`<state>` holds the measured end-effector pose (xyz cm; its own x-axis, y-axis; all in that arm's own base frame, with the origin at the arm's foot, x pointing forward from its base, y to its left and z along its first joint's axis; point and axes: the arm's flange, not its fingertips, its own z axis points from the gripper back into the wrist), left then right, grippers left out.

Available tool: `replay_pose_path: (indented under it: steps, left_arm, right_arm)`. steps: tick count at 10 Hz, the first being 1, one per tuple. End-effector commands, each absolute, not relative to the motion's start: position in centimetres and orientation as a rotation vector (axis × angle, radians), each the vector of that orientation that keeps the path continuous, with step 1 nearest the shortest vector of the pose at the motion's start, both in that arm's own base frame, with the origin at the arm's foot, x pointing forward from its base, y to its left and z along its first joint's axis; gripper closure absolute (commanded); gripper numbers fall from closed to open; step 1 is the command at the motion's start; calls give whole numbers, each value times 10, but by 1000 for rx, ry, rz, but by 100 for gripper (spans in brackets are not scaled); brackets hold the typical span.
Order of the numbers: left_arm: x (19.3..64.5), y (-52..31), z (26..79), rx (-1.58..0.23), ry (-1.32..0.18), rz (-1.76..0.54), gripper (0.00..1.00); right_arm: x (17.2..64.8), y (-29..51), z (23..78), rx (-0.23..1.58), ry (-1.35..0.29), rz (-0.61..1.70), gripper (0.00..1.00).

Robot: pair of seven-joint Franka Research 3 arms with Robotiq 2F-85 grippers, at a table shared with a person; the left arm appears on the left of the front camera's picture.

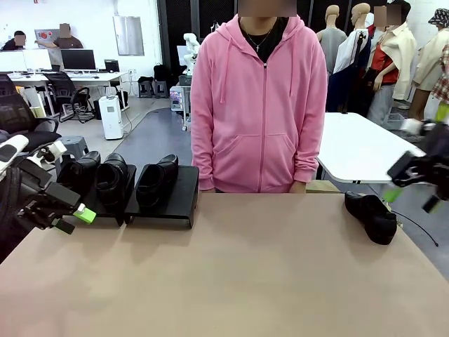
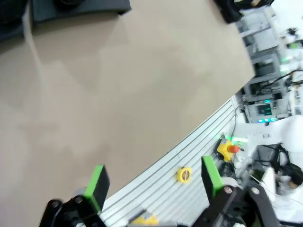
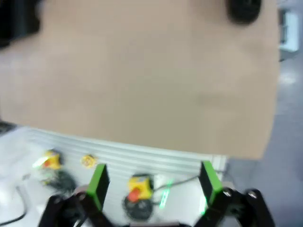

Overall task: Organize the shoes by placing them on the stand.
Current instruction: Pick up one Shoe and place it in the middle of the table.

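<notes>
**A:** Two grippers hang nearest us, both back over the near edge of the worktop point(image 1: 224, 281). The left gripper point(image 2: 154, 182) has its jaws spread wide with nothing between them, and the right gripper point(image 3: 154, 182) is the same, wide and empty.

**B:** Why so far back?

**A:** My guess is they are keeping clear of the shoes, leaving room across the middle. In the front view the left one sits low at the left edge, just in front of the stand point(image 1: 168, 203); the right one is in motion off the right edge, above and beside the lone shoe point(image 1: 372, 216).

**B:** That one is off the stand?

**A:** Yes, lying on the worktop well apart from it, far right. Its long axis runs on a diagonal, from the far left to the near right. One rounded end faces the near right corner; whether that is toe or heel I cannot tell.

**B:** And the rest?

**A:** Three shoes point(image 1: 112, 179) sit on the stand at the far left: two on the left platform, one point(image 1: 156, 181) on the right platform. Their rounded toes look to point down the slope toward the robot, long axes running near to far. The slot beside the single one looks free, probably meant for the stray.

**B:** Behind that?

**A:** A person in a pink hoodie point(image 1: 258, 105) stands at the far edge, hands out of sight below it.
</notes>
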<state>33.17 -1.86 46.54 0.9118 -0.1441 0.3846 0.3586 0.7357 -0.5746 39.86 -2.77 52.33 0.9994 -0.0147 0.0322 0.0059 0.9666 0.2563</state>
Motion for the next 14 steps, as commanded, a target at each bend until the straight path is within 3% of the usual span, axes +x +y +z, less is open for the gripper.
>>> replay_pose_path:
  steps: [1, 2, 3, 4, 5, 6, 7, 8, 10, 14]
  left_arm:
    - [334, -17, 465, -718, -341, -299, 0]
    - [334, -17, 465, -718, -341, -299, 0]
    - [334, -17, 465, -718, -341, -299, 0]
    - [334, -17, 465, -718, -341, -299, 0]
    - [334, -17, 465, -718, -341, -299, 0]
    - [334, -17, 465, -718, -341, -299, 0]
    - [334, -17, 465, -718, -341, -299, 0]
    - [334, -17, 465, -718, -341, -299, 0]
    - [334, -17, 465, -718, -341, -299, 0]
    - [334, -17, 465, -718, -341, -299, 0]
  right_arm:
    - [468, -41, 504, 52, -34, -19, 0]
    - [485, -43, 494, -9, -92, -60, 0]
    - [486, -35, 503, 122, -150, -32, 0]
    - [478, -32, 486, 67, -46, 15, 0]
    - [478, -32, 486, 67, -46, 15, 0]
    - [497, -39, 483, 62, -87, -2, 0]
    - [526, -33, 471, 60, 0, 207, 0]
    - [568, -41, 452, 79, 19, 258, 0]
    - [625, -55, 425, 81, -31, 254, 0]
    - [667, -70, 393, 101, 1, 164, 0]
